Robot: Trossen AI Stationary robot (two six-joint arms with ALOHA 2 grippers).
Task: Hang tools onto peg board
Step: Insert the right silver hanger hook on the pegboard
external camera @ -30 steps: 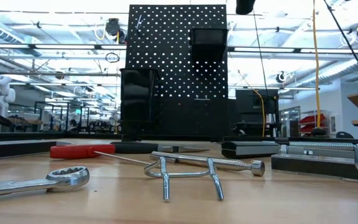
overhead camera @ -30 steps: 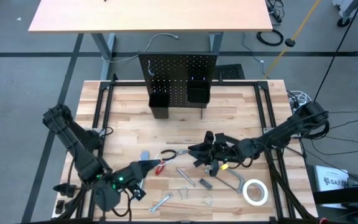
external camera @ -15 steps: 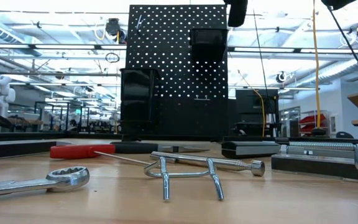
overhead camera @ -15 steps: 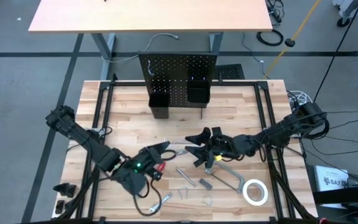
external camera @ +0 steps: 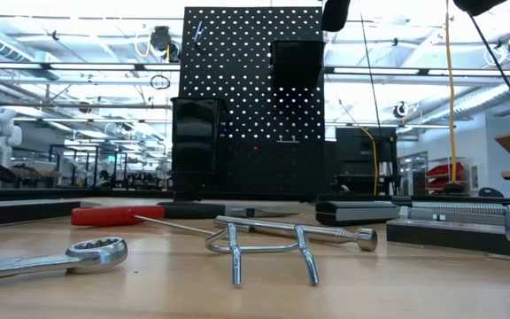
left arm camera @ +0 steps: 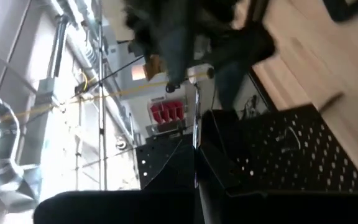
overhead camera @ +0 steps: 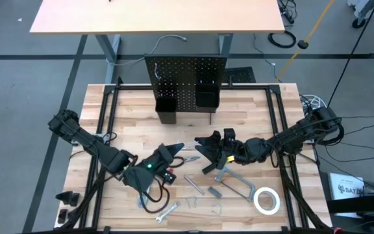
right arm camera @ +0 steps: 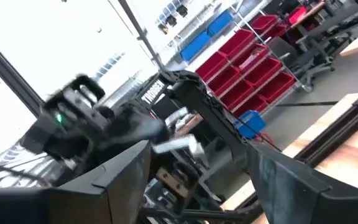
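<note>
Two grippers meet over the middle of your table: the left gripper [overhead camera: 174, 151] reaches in from the left side with its fingers pressed together, and from above you cannot tell whether it carries anything; its wrist view shows a thin silver rod [left arm camera: 196, 118] running forward from the closed fingers. Your right gripper [overhead camera: 203, 142] comes in from the right with its fingers spread apart and nothing between them, the wide gap showing plainly in its wrist view. You have the peg board [overhead camera: 187, 83] standing upright at the far edge of the table [overhead camera: 135, 123], well apart from both grippers, with its two black bins [overhead camera: 206, 99] on the front. Most tools lie on the near half of the table: the red-handled screwdriver [external camera: 118, 214], the silver wrench [external camera: 56, 260] nearest the low camera, a bent silver hook [external camera: 268, 252] beside it, the grey hacksaw just right of centre, and the white tape roll [overhead camera: 266, 200] towards the near right corner.
</note>
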